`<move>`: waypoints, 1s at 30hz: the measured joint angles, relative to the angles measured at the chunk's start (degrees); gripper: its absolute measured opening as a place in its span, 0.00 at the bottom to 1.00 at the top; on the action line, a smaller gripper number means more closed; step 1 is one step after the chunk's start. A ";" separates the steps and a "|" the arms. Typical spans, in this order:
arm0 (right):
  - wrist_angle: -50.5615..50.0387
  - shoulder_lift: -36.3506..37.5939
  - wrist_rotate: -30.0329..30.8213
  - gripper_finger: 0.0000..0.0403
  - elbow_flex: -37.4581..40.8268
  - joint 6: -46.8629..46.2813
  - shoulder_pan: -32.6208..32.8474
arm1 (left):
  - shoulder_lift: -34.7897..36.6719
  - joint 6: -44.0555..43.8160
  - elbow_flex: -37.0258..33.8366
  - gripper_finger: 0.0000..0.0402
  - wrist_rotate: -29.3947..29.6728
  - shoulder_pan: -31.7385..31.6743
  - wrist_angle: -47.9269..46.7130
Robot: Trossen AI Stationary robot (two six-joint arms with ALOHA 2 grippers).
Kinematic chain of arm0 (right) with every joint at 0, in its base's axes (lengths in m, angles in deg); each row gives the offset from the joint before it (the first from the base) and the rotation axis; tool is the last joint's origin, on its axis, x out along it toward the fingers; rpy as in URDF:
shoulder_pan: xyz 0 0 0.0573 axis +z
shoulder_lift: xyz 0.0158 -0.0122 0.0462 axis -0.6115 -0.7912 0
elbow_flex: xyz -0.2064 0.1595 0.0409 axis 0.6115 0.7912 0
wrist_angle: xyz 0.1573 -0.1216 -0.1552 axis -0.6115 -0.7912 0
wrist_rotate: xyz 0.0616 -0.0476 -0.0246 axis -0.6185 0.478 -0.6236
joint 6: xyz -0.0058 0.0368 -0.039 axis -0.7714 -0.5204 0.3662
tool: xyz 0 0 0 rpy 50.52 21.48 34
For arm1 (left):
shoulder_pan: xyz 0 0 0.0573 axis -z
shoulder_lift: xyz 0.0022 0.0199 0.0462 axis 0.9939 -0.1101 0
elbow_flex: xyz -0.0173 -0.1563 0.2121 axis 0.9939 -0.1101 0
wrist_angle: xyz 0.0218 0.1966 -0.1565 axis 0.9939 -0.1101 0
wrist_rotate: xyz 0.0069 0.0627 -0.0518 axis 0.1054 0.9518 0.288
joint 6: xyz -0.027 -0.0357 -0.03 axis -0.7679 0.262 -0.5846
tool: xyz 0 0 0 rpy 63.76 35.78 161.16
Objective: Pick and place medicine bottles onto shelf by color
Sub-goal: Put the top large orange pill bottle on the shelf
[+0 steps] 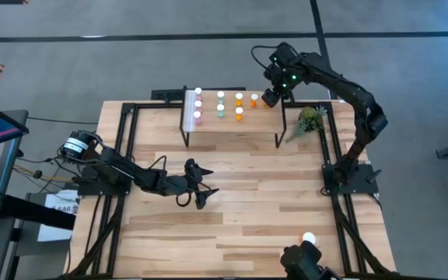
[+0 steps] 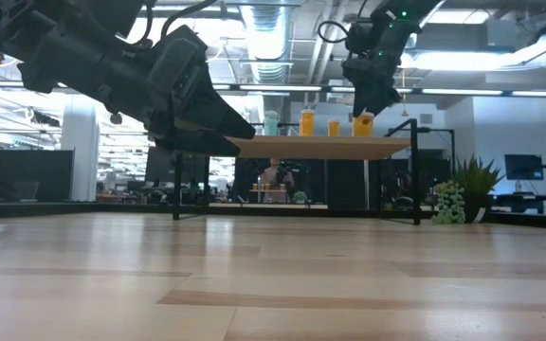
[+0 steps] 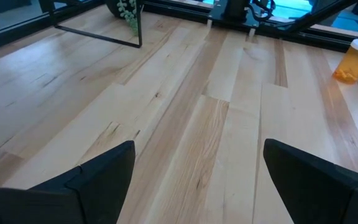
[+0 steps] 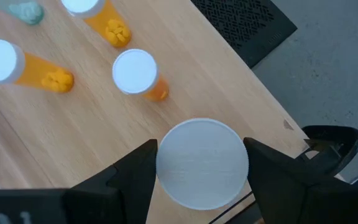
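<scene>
The right tool is hanging over the far right end of the shelf, its two fingers closed around a wide orange bottle whose white cap is filling the space between them in the right wrist view. In the low view that bottle is sitting at or just above the board; whether its base is already touching the wood cannot be told. So the step in hand looks like the placing of a wide orange bottle at the orange end of the row.

Just beside it, three narrower orange bottles are standing on the shelf, with the teal-green bottles further left and the pink bottles at the left end, so the sorting by colour is well along.

The next move is calling for a gentle release and a straight lift away, since the neighbouring orange bottle is close enough to be knocked over.

The left tool is waiting low over the middle of the tabletop, its fingers spread wide and holding nothing. One more orange bottle is standing on the tabletop near the right corner and is probably next.
</scene>
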 joint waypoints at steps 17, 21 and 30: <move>-0.06 -4.81 -0.79 0.64 0.04 0.25 -0.10 | 0.00 0.00 0.00 0.86 -0.02 0.01 -0.31; -0.58 -4.37 -0.72 0.64 0.04 0.37 -0.12 | 0.00 0.00 0.00 0.86 -0.02 0.02 -0.31; -1.15 -4.20 0.44 0.64 0.04 0.59 0.32 | 0.00 0.00 0.00 0.86 0.00 0.02 -0.24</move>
